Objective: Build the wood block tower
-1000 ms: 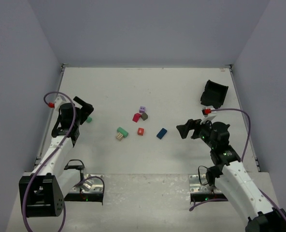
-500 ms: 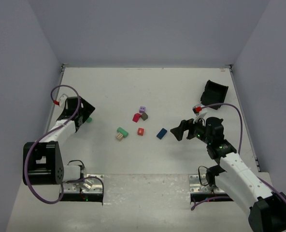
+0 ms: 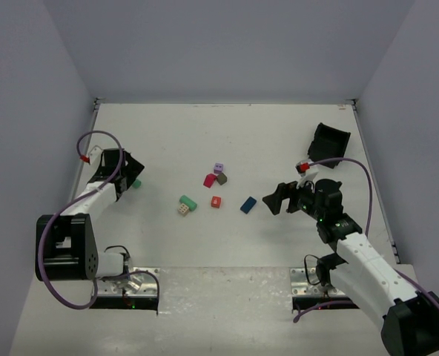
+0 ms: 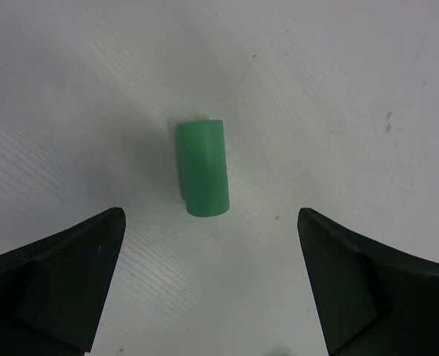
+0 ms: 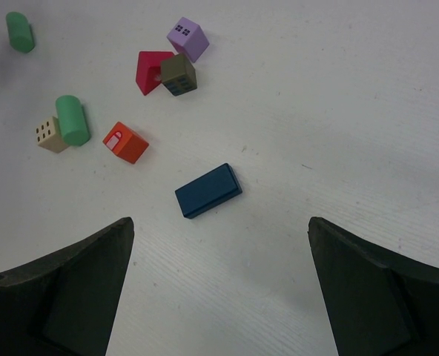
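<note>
No tower is built yet. The wood blocks are all seen loose on the counter (image 3: 279,133), none stacked.

Left jaws are spread fully wide and empty, hung right over a lone green cylinder (image 4: 202,167) lying on its side. In the left wrist view it is framed between the two fingertips (image 4: 71,252), long axis running roughly 12 to 6, touched by neither. This line-up is judged a pre-grasp, with the jaws set to close across the round sides from 3 and 9. The cylinder is well apart from the rest, at 9 o'clock of the main scatter in the top view, which is probably why it is left to this arm.

Right jaws are likewise wide open and nothing is held. They are pointed toward 9 o'clock at the blue flat block (image 5: 208,190), the nearest piece, lying flat and skewed.

Beyond it in the right wrist view:
- an orange-red cube (image 5: 125,142) is seen at 10 o'clock
- further out, a second green cylinder (image 5: 73,119) is touching a tan cube (image 5: 49,135)
- near 12 o'clock, a red arch block (image 5: 151,71) is touched by an olive cube (image 5: 178,75), with a purple cube (image 5: 187,38) just beside

Black bin (image 3: 329,143) is sat at 2 o'clock of the counter, away from the blocks.

Stage is judged early: first pieces are being lined up and no base is laid. Risk noted: the cylinder could be rolled if one side makes contact first
</note>
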